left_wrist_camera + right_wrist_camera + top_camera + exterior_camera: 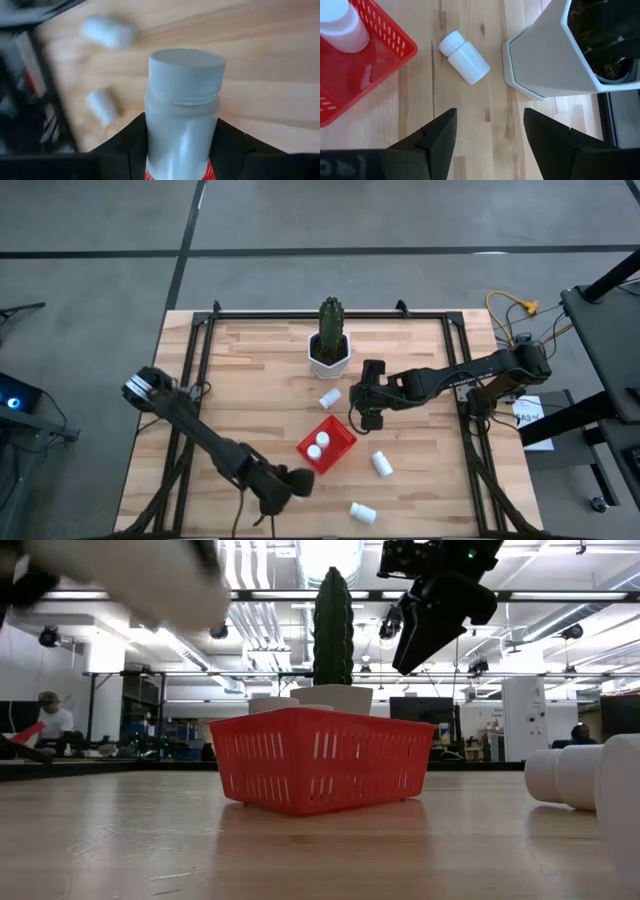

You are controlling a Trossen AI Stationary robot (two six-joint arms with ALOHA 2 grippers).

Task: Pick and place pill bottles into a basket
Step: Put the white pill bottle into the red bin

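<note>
1. I count 6 pill bottles: 2 upright in the basket, 3 lying on the table, 1 in my left gripper.
2. Loose ones: one between basket & cactus pot, one right of basket, one near front edge.
3. Left gripper raised at front edge, fingers clamped on the held bottle.
4. Right gripper hovers above bare table near the cactus pot, pointing down, jaws wide, nothing in them.

A cactus stands upright in a white six-sided pot near the far edge of the wooden counter. Yellow and dark cables lie beside the counter's right side. In the room behind, a person sits at a desk.
</note>
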